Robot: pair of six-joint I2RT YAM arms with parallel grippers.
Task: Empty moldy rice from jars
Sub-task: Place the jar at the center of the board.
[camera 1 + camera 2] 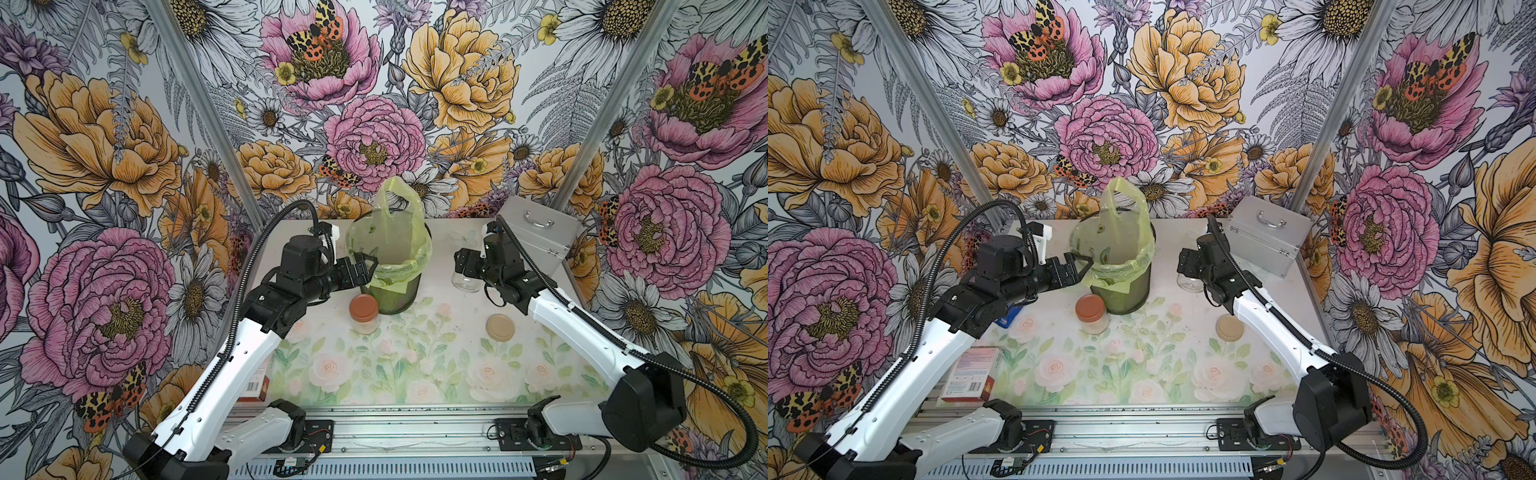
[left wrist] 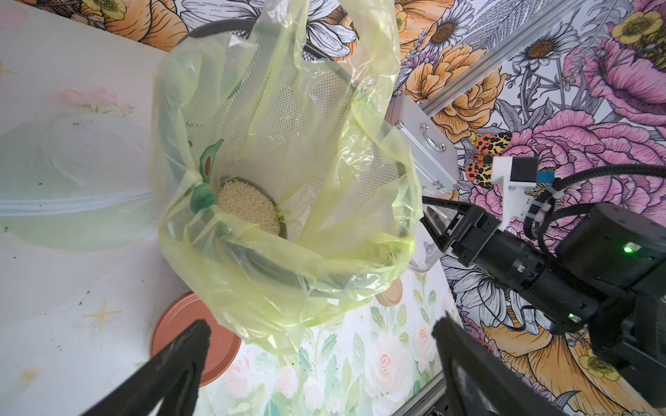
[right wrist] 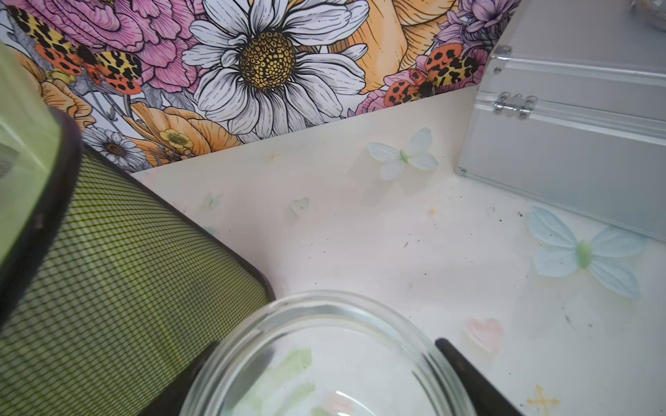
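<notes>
Rice [image 2: 248,210]: a pile lies at the bottom of the bag [image 1: 390,232] in the bin [image 1: 395,297]. A pale layer also shows through the glass of the orange-lid jar [image 1: 364,322].
Orange-lid jar: stands straight up on the surface [image 1: 395,365], just beside the bin, on the robot's side of it. Its lid is on.
Empty jar [image 1: 466,280]: clear, no lid, mouth up, on the other side of the bin and well apart from the orange-lid jar.
Right pincer [image 1: 465,270]: pinching the empty jar by its sides. The jar's bottom is off the surface.
Left pincer [image 1: 368,268]: spread wide, holding nothing, up by the bin's rim.
Beige lid [image 1: 500,327]: lies flat near the right arm.
Nearer arm: the left one. The orange-lid jar sits lower than the left pincer and a little back toward the robot.
Room: lots of open surface in front of the jar. The bin is close on its far side, and the silver case [image 1: 536,226] fills the far right corner.
Next, I think: put the empty jar down, then open the orange-lid jar.
</notes>
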